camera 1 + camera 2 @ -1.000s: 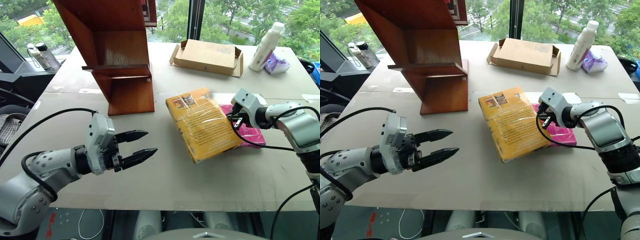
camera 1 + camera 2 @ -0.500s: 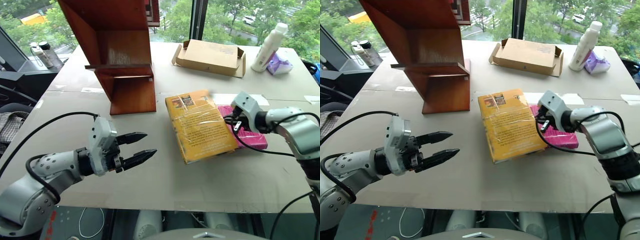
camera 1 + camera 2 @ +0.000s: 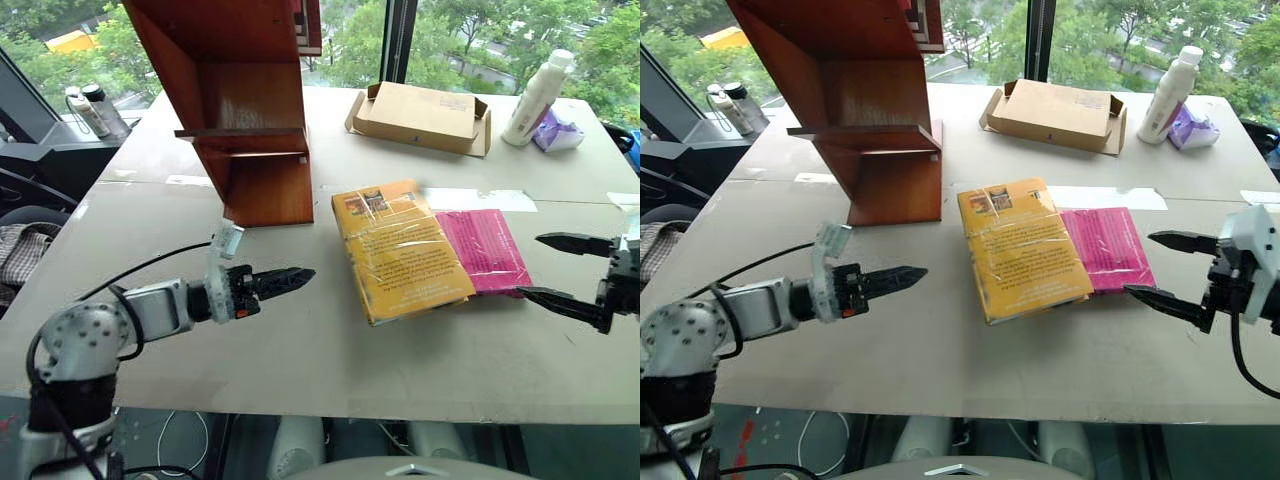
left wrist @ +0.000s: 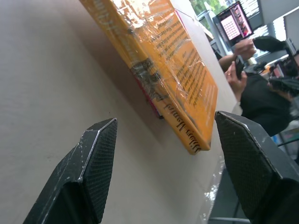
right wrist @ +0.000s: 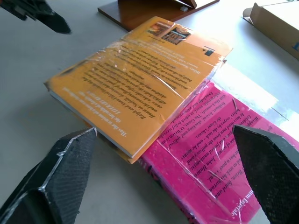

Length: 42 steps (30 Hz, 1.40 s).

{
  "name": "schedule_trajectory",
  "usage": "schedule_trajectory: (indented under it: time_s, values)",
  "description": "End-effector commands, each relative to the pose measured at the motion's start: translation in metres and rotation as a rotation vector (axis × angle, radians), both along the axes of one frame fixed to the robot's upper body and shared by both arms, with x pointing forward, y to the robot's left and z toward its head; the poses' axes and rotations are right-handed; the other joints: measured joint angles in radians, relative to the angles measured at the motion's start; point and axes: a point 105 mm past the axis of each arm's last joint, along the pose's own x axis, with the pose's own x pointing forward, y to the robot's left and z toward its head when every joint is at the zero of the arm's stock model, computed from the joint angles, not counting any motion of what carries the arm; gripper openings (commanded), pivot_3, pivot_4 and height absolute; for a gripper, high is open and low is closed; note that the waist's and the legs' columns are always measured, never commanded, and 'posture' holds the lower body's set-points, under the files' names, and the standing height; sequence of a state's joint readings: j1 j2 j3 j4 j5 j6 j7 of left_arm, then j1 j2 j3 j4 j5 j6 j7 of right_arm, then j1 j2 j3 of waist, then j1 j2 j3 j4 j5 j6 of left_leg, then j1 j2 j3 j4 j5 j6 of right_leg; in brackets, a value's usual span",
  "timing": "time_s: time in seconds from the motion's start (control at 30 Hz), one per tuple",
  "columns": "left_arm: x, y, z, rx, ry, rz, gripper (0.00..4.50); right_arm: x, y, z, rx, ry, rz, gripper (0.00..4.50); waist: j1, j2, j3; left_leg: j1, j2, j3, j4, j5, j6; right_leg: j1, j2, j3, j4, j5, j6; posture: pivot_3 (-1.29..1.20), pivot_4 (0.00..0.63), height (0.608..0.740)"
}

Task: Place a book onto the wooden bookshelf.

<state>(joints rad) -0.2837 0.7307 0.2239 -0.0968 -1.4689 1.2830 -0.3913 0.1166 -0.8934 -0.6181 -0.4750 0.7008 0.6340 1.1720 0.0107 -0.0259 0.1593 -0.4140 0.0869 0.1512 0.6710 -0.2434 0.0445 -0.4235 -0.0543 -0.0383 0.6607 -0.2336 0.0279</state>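
Left eye view, glossy plastic-wrapped yellow-orange book (image 3: pixel 400 250) at centre overlapping flat magenta book (image 3: pixel 483 250), left tool (image 3: pixel 285 281) and right tool (image 3: pixel 566 271) both spread wide, empty.

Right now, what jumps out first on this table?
A bright yellow-orange book lies mid-table, one edge resting on a pink book. Behind them to the left stands a tall reddish wooden bookshelf. Two open grippers, the left and the right, flank the books without touching them.
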Motion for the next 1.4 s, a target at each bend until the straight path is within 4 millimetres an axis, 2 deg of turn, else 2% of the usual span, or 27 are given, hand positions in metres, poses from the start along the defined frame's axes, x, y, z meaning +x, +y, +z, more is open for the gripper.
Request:
schedule_trajectory:
  time_s: [0.03, 0.1, 0.33, 0.57, 1.1, 1.2, 1.33, 1.4]
  values:
    - [0.012, -0.005, 0.0, -0.08, 0.091, -0.001, 3.44, -0.017, 0.005, 0.017, 0.028, -0.056, 0.03, 4.41, 0.001, -0.001, 0.0, 0.0, -0.001, 0.0, 0.0, 0.0, 0.0, 0.0, 0.0, 0.0, 0.0, 0.001, -0.001, 0.0, 0.15, 0.733]
    - [0.022, -0.009, -0.001, -0.108, 0.116, 0.014, 3.44, -0.022, 0.007, 0.017, 0.039, -0.049, 0.031, 4.41, 0.002, -0.001, 0.0, -0.001, -0.001, -0.001, 0.0, 0.0, 0.0, 0.0, 0.0, 0.0, -0.001, 0.001, -0.001, 0.0, 0.15, 0.733]
    - [0.046, -0.047, -0.002, -0.184, 0.167, -0.051, 3.44, -0.031, 0.009, 0.011, 0.054, -0.028, -0.002, 4.41, 0.004, -0.001, 0.0, -0.001, -0.004, -0.006, 0.0, 0.0, 0.0, 0.003, -0.001, -0.004, -0.002, 0.0, -0.001, 0.0, 0.15, 0.733]
    - [0.05, -0.075, -0.019, -0.19, 0.204, -0.097, 3.44, -0.035, 0.015, 0.012, 0.065, -0.023, 0.003, 4.41, 0.002, -0.001, 0.0, -0.001, -0.009, -0.016, 0.0, 0.0, 0.0, 0.004, 0.0, -0.004, -0.002, 0.002, 0.001, 0.0, 0.15, 0.733]
    - [0.074, -0.089, -0.024, -0.223, 0.165, -0.053, 3.44, -0.038, 0.017, 0.007, 0.043, -0.001, -0.014, 4.41, 0.003, -0.001, 0.0, -0.002, -0.014, -0.024, 0.0, 0.0, 0.0, 0.005, -0.001, -0.004, -0.003, 0.0, -0.001, 0.0, 0.15, 0.733]
    - [0.074, -0.093, -0.023, -0.245, 0.169, -0.074, 2.66, -0.037, 0.018, 0.006, 0.04, 0.001, -0.016, 4.5, 0.003, -0.002, 0.0, -0.002, -0.014, -0.024, 0.0, 0.0, 0.0, 0.005, -0.002, -0.005, -0.003, 0.0, -0.001, 0.0, 0.15, 0.733]
    - [0.074, -0.095, -0.023, -0.25, 0.16, -0.089, 0.78, -0.036, 0.018, 0.003, 0.029, 0.006, -0.017, 4.5, 0.003, -0.002, 0.0, -0.002, -0.014, -0.025, 0.0, 0.0, 0.0, 0.006, -0.001, -0.005, -0.003, 0.0, -0.001, 0.0, 0.15, 0.733]
    - [0.073, -0.091, -0.019, -0.254, 0.144, -0.09, 0.1, -0.036, 0.018, 0.002, 0.026, 0.008, -0.019, 4.5, 0.003, -0.002, 0.0, -0.002, -0.014, -0.025, 0.0, 0.0, 0.0, 0.006, -0.002, -0.005, -0.004, 0.0, -0.001, 0.0, 0.15, 0.733]
